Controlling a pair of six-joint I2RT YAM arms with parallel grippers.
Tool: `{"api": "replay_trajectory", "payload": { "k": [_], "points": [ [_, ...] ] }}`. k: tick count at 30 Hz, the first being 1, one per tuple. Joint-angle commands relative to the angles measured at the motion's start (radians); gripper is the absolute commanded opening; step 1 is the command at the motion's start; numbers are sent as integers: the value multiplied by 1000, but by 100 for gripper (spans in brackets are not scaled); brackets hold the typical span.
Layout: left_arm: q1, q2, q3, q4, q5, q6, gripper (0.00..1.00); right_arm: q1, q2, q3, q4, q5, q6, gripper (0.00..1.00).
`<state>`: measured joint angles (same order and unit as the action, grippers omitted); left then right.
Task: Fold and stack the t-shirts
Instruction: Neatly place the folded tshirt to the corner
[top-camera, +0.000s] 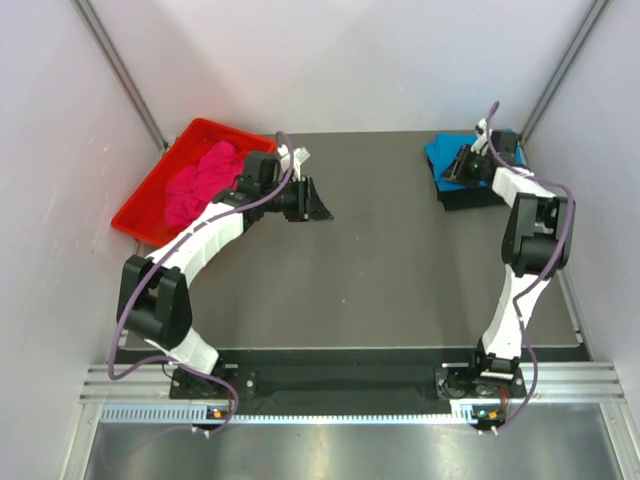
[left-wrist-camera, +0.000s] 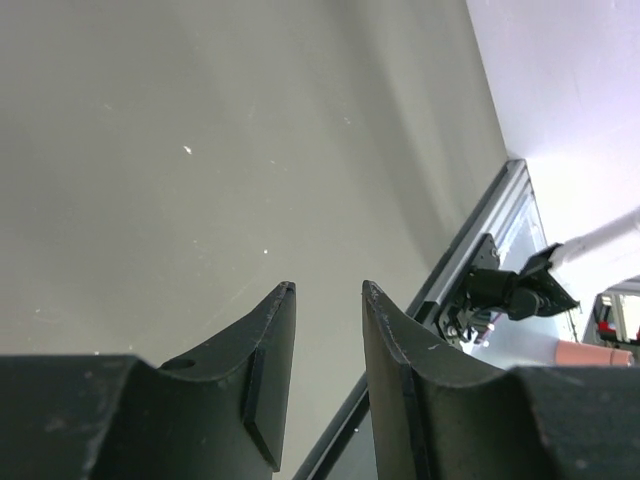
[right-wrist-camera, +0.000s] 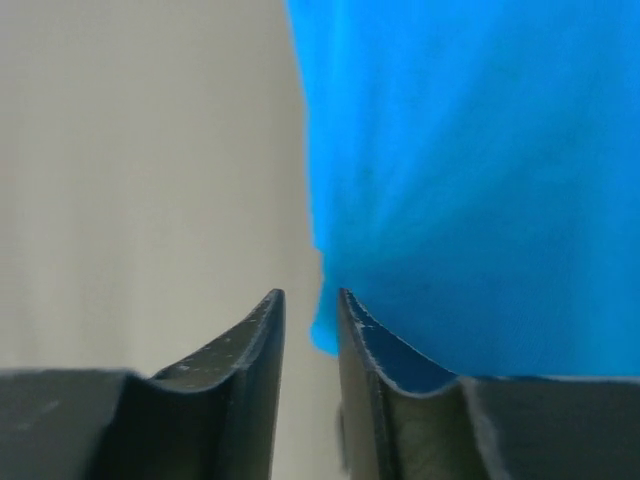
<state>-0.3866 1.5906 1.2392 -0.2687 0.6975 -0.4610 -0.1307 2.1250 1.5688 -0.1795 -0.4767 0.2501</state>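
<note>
- Top external view: we see a dark desk with a red tray at its far left corner.
- The magenta t-shirt lies crumpled inside that tray, unfolded.
- The left gripper hangs just beside the tray's right side, over bare desk and pointing toward the middle.
- At the far right corner we find the turquoise t-shirt, folded flat and lying on top of the black t-shirt, whose dark edge shows along the near side.
- The right gripper sits over this pile, on the turquoise cloth.
- Left wrist view: the left gripper has its fingers apart with a clear gap. Only the pale desk shows between them, so it holds nothing.
- Right wrist view: the right gripper is low at the left edge of the turquoise t-shirt.
- Its fingers stand slightly apart. A corner of the turquoise cloth shows in the narrow gap, with a strip of desk beside it, so we see no clamp on the cloth.
</note>
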Motion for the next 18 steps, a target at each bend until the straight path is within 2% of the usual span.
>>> {"api": "replay_trajectory", "payload": {
  "k": [1, 4, 6, 7, 8, 10, 18],
  "points": [
    [6, -53, -9, 43, -39, 28, 38, 25, -201, 5, -40, -23, 11, 33],
    [8, -87, -3, 26, -73, 50, 38, 68, -345, -41, -107, -2, 14, 40],
    [11, -107, 2, 17, -111, 56, 38, 101, -478, -97, -152, 74, 18, 48],
    [12, -128, 14, 11, -121, 53, 38, 123, -522, -119, -187, 99, 20, 57],
    [14, -141, 22, -6, -128, 48, 38, 167, -565, -160, -201, 108, 23, 62],
    [14, -182, 29, -12, -130, 42, 38, 236, -693, -203, -241, 171, 35, 99],
    [20, -345, 11, -36, -150, 12, 43, 455, -1065, -441, -235, 196, 150, 100]
  ]
}}
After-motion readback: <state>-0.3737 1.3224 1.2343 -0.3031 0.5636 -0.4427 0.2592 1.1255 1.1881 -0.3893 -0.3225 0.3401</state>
